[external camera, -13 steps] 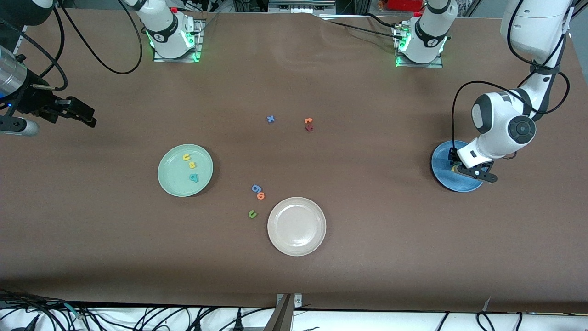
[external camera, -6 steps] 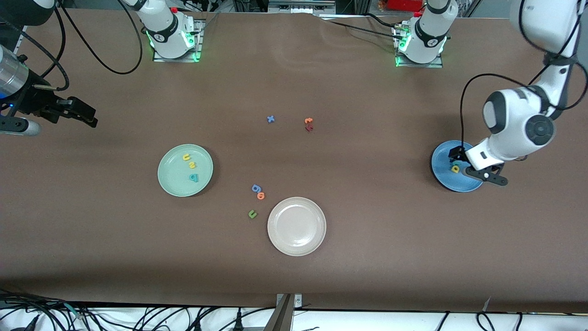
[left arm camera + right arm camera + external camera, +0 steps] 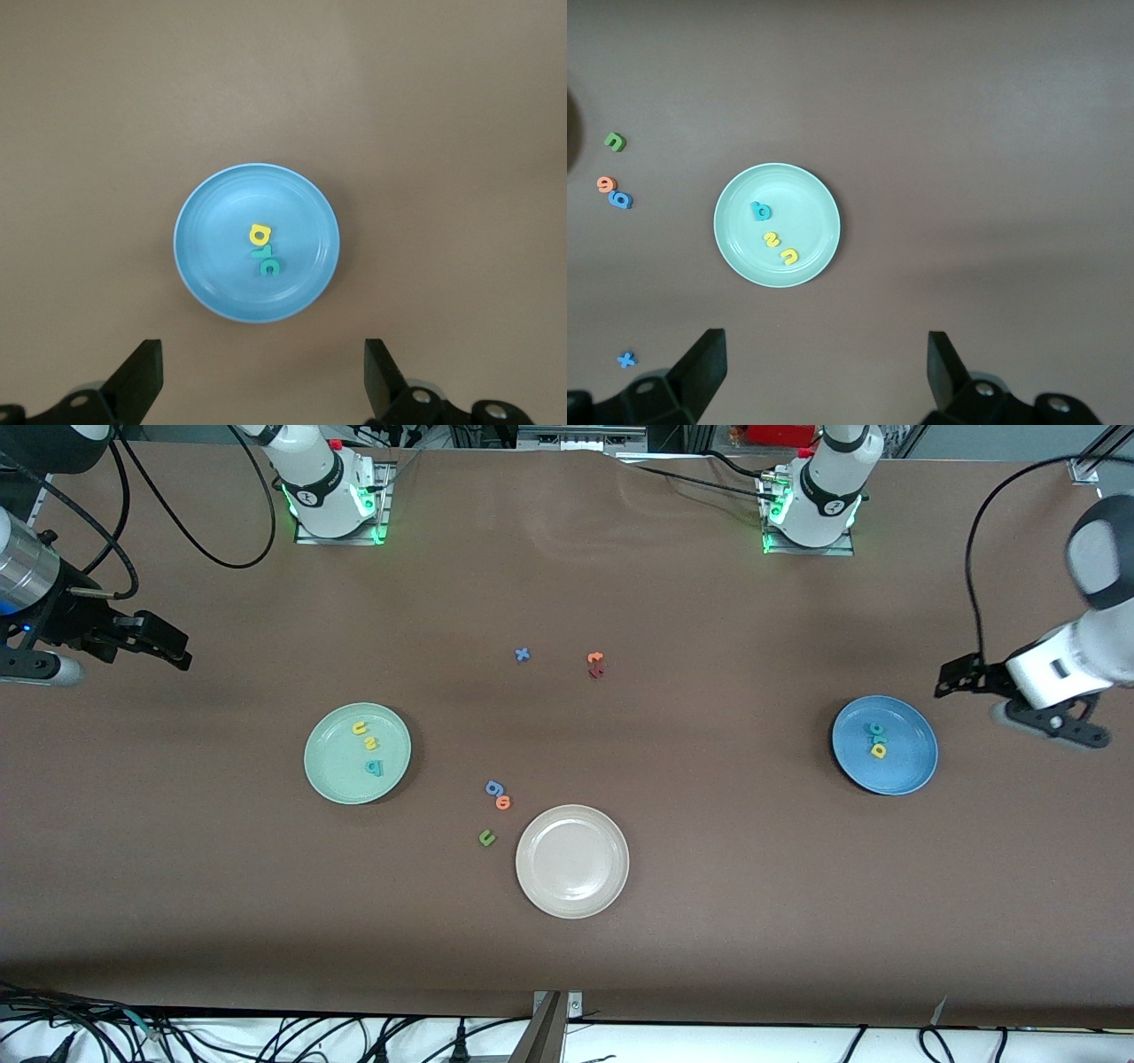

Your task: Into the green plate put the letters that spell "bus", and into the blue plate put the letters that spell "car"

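The green plate (image 3: 330,779) holds the yellow u (image 3: 360,728), yellow s (image 3: 371,743) and teal b (image 3: 373,767). The same plate (image 3: 735,257) and its three letters show in the right wrist view. In the blue plate (image 3: 912,771) lie the teal c (image 3: 270,266), teal r (image 3: 260,252) and yellow a (image 3: 878,751), close together. My left gripper (image 3: 1019,710) hangs open and empty, off the blue plate's rim toward the left arm's end of the table. Up over the right arm's end of the table, my right gripper (image 3: 102,660) waits open, with nothing between its fingers (image 3: 700,372).
A beige-white plate (image 3: 572,861) stands empty near the front camera. Beside it lie a blue g (image 3: 493,787), an orange letter (image 3: 503,802) and a dark green u (image 3: 486,837). Mid-table are a blue x (image 3: 522,654), an orange t (image 3: 594,658) and a dark red letter (image 3: 596,672).
My left gripper opened over the blue plate, left the yellow a in it, then rose and drew away toward the left arm's end of the table. The right arm barely moved.
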Robot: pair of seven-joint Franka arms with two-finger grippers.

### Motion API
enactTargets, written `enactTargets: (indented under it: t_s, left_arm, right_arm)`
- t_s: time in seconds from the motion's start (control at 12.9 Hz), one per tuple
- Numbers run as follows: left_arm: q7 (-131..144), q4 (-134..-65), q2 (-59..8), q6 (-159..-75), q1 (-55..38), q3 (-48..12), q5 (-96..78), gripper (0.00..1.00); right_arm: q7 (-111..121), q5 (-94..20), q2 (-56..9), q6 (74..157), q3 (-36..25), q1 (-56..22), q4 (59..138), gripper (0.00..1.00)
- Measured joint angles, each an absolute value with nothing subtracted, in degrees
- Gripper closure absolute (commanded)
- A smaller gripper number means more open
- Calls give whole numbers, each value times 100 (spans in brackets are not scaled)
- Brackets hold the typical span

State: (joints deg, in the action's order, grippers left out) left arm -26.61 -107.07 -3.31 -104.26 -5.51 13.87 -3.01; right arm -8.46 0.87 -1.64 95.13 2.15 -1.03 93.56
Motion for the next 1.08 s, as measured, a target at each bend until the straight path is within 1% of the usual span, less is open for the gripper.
enactTargets:
  t_s: [0.23,0.62,0.93,1.01,1.08]
  left_arm:
    - [-2392,-10241,-43,-9966,-539,1387,-301,0]
    - [-2356,-9380,133,-9578,-540,1291,-300,0]
    - [-2330,-9240,162,-9421,-533,1287,-280,0]
    - [-2288,-9230,164,-9255,-504,1236,-280,0]
    - [-2118,-9229,165,-9070,-331,1011,-280,0]
  right_arm:
    - [-846,87,-164,9513,215,-103,9355,0]
    - [-841,88,-165,9513,215,-103,9355,0]
    - [-828,88,-165,9512,215,-103,9355,0]
    - [-823,88,-165,9512,215,-103,9355,0]
    - [-818,89,-165,9511,215,-102,9355,0]
